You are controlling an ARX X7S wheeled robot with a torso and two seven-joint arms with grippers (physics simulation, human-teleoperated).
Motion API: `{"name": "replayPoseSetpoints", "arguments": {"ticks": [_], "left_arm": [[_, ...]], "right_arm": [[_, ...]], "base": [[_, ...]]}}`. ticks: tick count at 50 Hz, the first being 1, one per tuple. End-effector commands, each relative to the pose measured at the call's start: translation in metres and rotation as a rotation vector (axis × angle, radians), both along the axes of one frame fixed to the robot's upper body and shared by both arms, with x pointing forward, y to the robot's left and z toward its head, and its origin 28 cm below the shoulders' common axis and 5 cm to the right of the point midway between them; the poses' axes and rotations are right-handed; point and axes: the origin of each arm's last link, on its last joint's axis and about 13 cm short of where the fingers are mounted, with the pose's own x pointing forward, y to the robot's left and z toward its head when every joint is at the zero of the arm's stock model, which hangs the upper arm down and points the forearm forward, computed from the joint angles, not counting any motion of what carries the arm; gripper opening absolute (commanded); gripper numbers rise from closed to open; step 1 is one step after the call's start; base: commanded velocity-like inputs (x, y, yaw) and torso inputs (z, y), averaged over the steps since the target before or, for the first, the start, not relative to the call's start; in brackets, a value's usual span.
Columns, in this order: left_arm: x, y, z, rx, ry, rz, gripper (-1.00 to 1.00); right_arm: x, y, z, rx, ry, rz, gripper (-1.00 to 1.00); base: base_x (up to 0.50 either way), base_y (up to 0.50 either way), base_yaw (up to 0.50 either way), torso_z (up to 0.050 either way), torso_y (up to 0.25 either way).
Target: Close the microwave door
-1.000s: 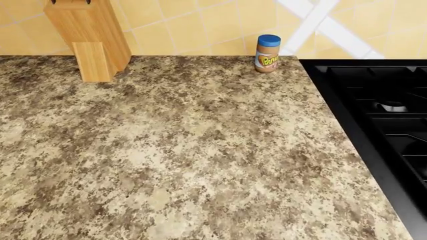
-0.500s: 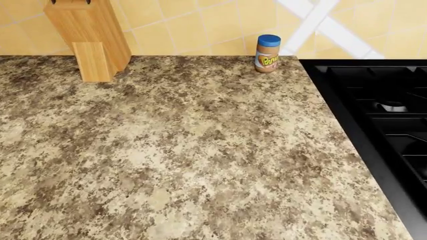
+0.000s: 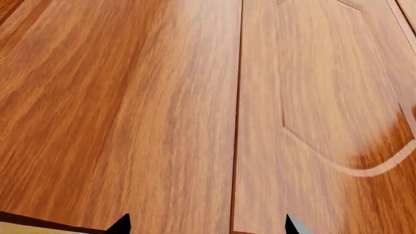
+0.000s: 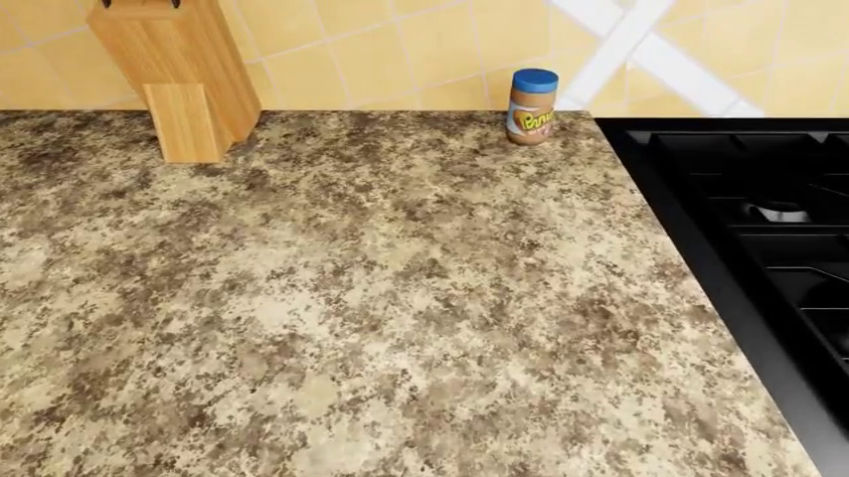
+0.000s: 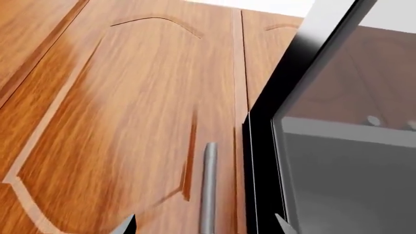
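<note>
The door is apparently not closed yet: wooden cabinets (image 5: 130, 112) fill both wrist views, the microwave door (image 5: 338, 136) stands ajar just beside the right gripper (image 5: 204, 225), and both grippers' fingertips sit apart, holding nothing.

The tabletop (image 4: 372, 298) looks like speckled granite in brown and beige, smooth with a dull sheen. Behind it the wall (image 4: 398, 50) is glazed yellow tile. The knife block (image 4: 179, 75) is pale, matt wood. The jar (image 4: 532, 107) has a blue plastic-looking lid and a paper-like label. The stove (image 4: 757, 229) is glossy black. In the wrist views the cabinet doors (image 3: 162, 122) are reddish-brown wood with streaked grain and a satin shine; a handle (image 5: 209, 185) is matt grey metal, beside a black frame (image 5: 260, 161) with smoky glass (image 5: 344, 146).
</note>
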Motion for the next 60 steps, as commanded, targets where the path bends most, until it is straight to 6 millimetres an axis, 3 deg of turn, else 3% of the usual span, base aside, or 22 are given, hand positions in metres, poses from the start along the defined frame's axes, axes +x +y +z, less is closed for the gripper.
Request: {"name": "replayPoseSetpoints", "arguments": {"ticks": [1,23,60], "left_arm": [[0.000,0.000,0.000,0.000,0.000,0.001,1.00],[0.000,-0.002,-0.002,0.007,0.003,0.000,1.00],[0.001,-0.004,-0.003,0.013,0.012,-0.003,1.00]], "right_arm": [[0.001,-0.007,0.004,-0.003,-0.004,-0.036,1.00],[0.010,-0.031,-0.001,0.029,0.011,-0.112,1.00],[0.028,-0.051,-0.003,0.058,0.041,-0.179,1.00]], "base": [[0.00,0.00,0.00,0.000,0.000],[0.00,0.00,0.00,0.000,0.000],[0.00,0.00,0.00,0.000,0.000]]}}
